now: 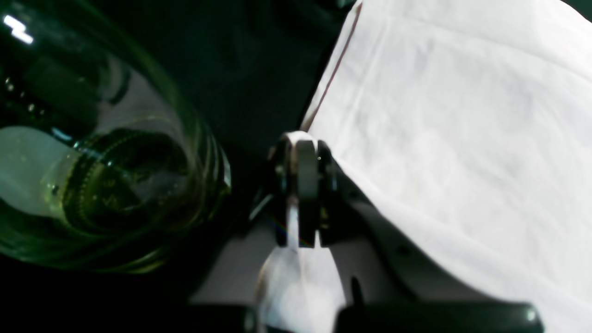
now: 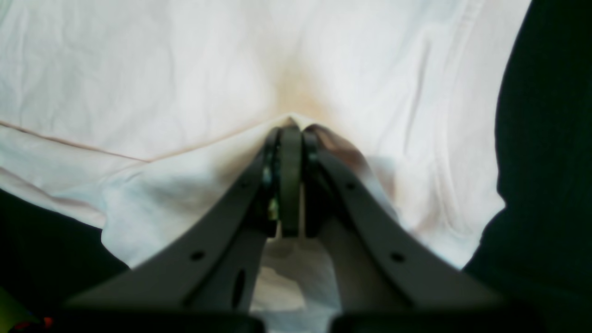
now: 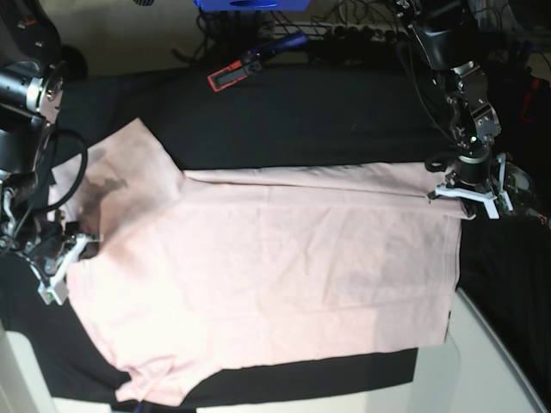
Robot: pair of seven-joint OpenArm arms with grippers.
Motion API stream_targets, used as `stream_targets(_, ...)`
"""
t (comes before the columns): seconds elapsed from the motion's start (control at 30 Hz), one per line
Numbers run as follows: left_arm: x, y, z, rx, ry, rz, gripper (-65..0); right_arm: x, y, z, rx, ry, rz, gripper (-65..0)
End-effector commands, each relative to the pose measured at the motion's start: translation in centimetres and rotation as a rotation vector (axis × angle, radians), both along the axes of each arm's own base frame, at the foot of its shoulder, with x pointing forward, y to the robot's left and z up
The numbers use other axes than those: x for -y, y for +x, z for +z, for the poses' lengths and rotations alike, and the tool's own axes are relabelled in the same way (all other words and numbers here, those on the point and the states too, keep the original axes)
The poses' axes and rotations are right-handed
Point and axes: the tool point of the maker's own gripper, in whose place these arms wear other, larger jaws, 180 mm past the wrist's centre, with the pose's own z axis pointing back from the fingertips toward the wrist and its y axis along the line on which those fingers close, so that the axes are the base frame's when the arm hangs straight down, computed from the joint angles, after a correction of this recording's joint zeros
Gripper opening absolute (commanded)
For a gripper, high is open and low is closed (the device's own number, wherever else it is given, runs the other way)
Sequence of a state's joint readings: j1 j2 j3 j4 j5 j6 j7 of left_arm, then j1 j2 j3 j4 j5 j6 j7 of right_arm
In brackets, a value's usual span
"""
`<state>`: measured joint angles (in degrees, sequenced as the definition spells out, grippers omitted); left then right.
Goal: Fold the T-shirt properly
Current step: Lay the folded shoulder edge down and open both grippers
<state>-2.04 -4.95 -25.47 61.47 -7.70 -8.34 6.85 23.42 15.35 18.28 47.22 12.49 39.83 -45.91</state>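
Fabric fills the middle of the base view: the T-shirt (image 3: 275,275), pale pink and plain side up, lies spread on the black-covered surface (image 3: 301,120), with one sleeve pointing to the upper left of the frame and another bunched at the lower left.

At the left edge of that frame the right gripper (image 3: 62,261) sits against the shirt's left border. Its wrist view shows the fingers (image 2: 290,175) pressed together on a raised peak of cloth, a seam line running off to the left of the pinch and dark surface showing at the far right.

On the right side of the base view the left gripper (image 3: 465,191) meets the shirt's upper right corner. In its wrist view the fingers (image 1: 306,185) are clamped on a thin fold at the shirt's edge (image 1: 333,74), with the pink cloth stretching to the right and a blurred green glassy reflection (image 1: 106,175) at the left.

Beyond the shirt, near the top of the base view, lies a red-and-black tool (image 3: 234,76).
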Motion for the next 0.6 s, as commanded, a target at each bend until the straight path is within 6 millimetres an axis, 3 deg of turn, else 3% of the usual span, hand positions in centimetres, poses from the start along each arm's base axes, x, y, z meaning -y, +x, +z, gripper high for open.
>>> stream_targets(0.0,-0.9,1.1,1.9,0.057,0.034,0.007,-65.0,0.9,1.9,2.1,0.069,-0.003,-0.014,-64.4)
stream_targets(0.17,-1.0,0.9,1.8,0.052,0.034,0.008,-65.0,1.0,1.9,2.1,0.071,0.0,-0.02,-63.8)
stream_targets(0.27,-1.3,0.9,1.9,0.05,0.04,0.008,-62.3,1.1,2.1,2.4,0.082,0.004,-0.024,-58.8)
stream_targets(0.43,-1.3,0.9,1.9,0.051,0.039,0.009,-39.1,2.1,2.9,3.4,0.161,0.037,-0.089,-35.4)
stream_targets(0.5,-1.3,0.8,2.0,0.054,0.041,0.009,-34.9,3.3,2.8,3.7,0.187,0.059,-0.147,-26.8)
stream_targets(0.57,-1.4,0.8,2.2,0.06,0.042,0.01,-33.9,4.5,2.6,4.2,0.209,0.068,-0.196,-23.8)
